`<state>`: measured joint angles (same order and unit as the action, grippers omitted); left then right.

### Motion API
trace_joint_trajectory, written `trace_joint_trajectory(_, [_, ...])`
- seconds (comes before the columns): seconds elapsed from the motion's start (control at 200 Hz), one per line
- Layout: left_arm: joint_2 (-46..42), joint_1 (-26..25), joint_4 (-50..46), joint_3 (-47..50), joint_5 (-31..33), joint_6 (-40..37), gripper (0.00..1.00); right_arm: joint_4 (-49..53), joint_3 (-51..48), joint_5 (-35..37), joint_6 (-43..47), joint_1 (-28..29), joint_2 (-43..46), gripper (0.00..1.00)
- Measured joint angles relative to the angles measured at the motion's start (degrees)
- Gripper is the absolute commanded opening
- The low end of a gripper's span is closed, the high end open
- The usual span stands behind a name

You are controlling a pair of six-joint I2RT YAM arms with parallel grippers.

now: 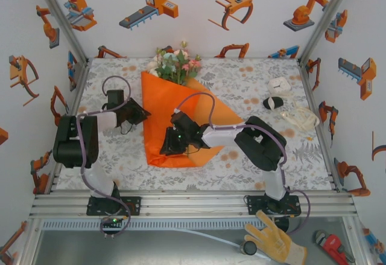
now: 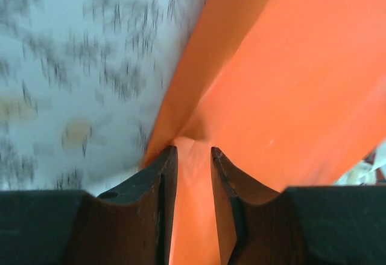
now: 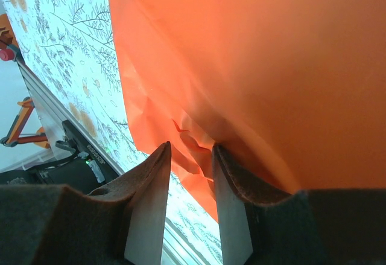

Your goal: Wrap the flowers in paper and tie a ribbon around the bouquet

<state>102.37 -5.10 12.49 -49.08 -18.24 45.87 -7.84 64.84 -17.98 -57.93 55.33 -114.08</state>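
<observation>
The orange paper (image 1: pixel 163 99) lies folded over the flowers (image 1: pixel 175 61), whose pink, white and cream blossoms stick out at its far end. My left gripper (image 1: pixel 143 114) sits at the paper's left edge. In the left wrist view the left gripper (image 2: pixel 193 150) is open a little, with a raised fold of paper (image 2: pixel 289 84) running between the jaws. My right gripper (image 1: pixel 167 144) is over the paper's near end. In the right wrist view the right gripper (image 3: pixel 190 147) is open at the crumpled paper (image 3: pixel 271 54) edge, table showing between its fingers. The cream ribbon (image 1: pixel 298 119) lies bundled at the right.
A small white box (image 1: pixel 278 84) and a black oval object (image 1: pixel 272 102) lie at the right, near the ribbon. The patterned tabletop (image 1: pixel 253 156) is bounded by printed walls. A yellow glove (image 1: pixel 274 241) and a red wrench (image 1: pixel 332 245) lie below the table's front rail.
</observation>
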Motion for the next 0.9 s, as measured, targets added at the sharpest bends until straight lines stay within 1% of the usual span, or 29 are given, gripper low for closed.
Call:
trace_joint_trajectory(0.1, [5.3,1.5,3.1,-4.4,-3.5,1.5,0.32,-0.1,0.0,0.0,0.0,0.0,0.0,0.36])
trace_joint_trajectory(0.21, [9.2,2.0,4.1,-8.9,-4.6,2.0,0.32,-0.1,0.0,0.0,0.0,0.0,0.0,0.36])
trace_joint_trajectory(0.551, [23.2,4.8,2.6,-28.1,-7.3,3.6,0.32,-0.1,0.0,-0.3,0.0,0.0,0.0,0.37])
trace_joint_trajectory(0.896, [37.9,7.9,2.6,-48.7,-12.2,10.3,0.31,-0.1,0.0,-0.5,0.0,0.0,0.0,0.37])
